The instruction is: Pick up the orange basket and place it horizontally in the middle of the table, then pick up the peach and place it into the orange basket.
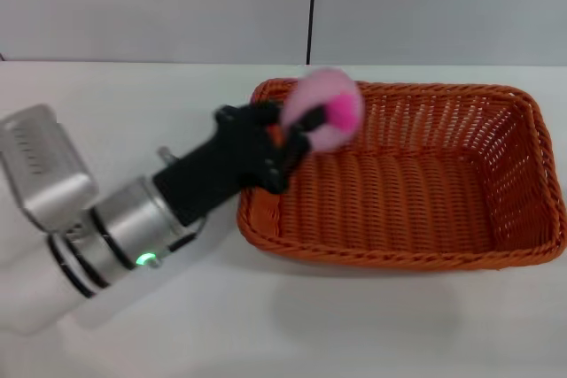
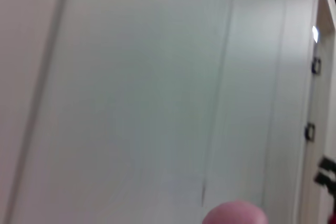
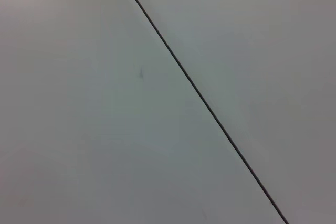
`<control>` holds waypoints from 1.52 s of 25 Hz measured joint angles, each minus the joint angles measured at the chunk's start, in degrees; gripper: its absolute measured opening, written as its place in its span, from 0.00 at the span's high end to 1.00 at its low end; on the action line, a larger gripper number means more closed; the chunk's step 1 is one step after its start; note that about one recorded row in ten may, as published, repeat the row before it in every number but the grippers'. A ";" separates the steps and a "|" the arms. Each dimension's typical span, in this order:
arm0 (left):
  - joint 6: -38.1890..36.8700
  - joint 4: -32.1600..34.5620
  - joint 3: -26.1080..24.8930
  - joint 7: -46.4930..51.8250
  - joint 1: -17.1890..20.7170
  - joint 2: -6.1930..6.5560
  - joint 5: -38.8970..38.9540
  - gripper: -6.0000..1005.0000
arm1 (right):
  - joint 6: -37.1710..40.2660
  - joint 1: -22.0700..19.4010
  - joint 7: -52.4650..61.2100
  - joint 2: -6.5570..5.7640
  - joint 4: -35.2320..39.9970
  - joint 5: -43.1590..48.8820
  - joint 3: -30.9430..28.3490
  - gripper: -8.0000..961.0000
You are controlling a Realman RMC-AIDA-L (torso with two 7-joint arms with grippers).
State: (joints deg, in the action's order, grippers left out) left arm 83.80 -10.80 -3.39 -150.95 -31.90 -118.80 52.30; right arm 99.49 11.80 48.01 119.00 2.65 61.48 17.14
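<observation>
on the white worktop (image 1: 266, 325) the left end effector (image 1: 297, 135) pinches the peach (image 1: 323, 111) just over the basket (image 1: 461, 245) rim, ready to drop it in.

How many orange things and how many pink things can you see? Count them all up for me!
Orange: 1, the orange basket on the table.
Pink: 1, the peach, held in the left pincer over the basket's edge.
Total: 2

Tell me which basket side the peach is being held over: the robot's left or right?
The left side: the left gripper holds the peach above the orange basket near its left rim, far from the right wall.
</observation>
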 joint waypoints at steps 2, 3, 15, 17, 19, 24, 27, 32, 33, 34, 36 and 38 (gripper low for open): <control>-3.20 -2.74 -0.54 -3.73 -0.40 -0.02 -1.27 0.82 | 0.02 -0.12 0.15 0.00 -0.03 0.01 -0.05 0.37; -4.18 -3.97 -0.84 -5.42 -0.39 -0.02 -1.52 0.80 | 0.05 -0.19 0.21 0.00 -0.03 0.02 -0.08 0.37; -4.14 -4.70 -1.47 -6.31 0.47 0.04 -2.04 0.46 | 0.18 0.41 0.35 0.00 0.22 0.05 -0.03 0.37; -4.14 -4.71 -1.68 -6.33 0.71 0.04 -1.91 0.39 | 0.18 0.54 0.18 -0.07 0.46 0.05 -0.19 0.37; -4.26 -4.55 -2.65 -6.38 1.50 0.07 -1.91 0.31 | 0.06 0.48 0.02 -0.13 0.87 -0.15 -0.49 0.37; -1.54 -2.94 -6.54 -6.75 4.89 0.49 -1.62 0.20 | -0.16 0.04 -0.15 -0.15 1.76 -0.33 -1.55 0.37; 1.01 -1.23 -11.53 -6.85 7.67 0.47 -1.57 0.16 | -0.22 -0.02 -0.24 -0.13 1.93 -0.39 -3.24 0.37; 9.64 1.99 -28.67 -6.85 17.20 0.60 -1.43 0.15 | 0.09 -0.04 -1.27 -0.11 2.18 -0.43 -4.36 0.37; 10.31 2.27 -30.35 -6.87 18.26 0.56 -1.43 0.15 | 0.08 -0.10 -2.56 -0.04 2.12 -0.43 -4.53 0.37; 10.78 2.56 -32.20 -6.89 19.42 0.54 -1.43 0.15 | 0.03 -0.10 -3.39 -0.04 1.96 -0.45 -4.71 0.37; 11.10 3.17 -35.02 -6.89 21.74 0.54 -1.38 0.15 | -0.07 -0.06 -4.19 -0.03 1.64 -0.45 -4.92 0.37; 11.05 3.86 -36.20 -6.90 23.29 0.43 -1.42 0.15 | -0.13 0.33 -5.64 -0.02 1.04 -0.47 -5.13 0.37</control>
State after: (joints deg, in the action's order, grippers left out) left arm 94.85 -6.94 -39.59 -157.85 -8.62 -118.36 50.88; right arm 99.36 12.13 42.36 118.98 3.69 61.01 12.01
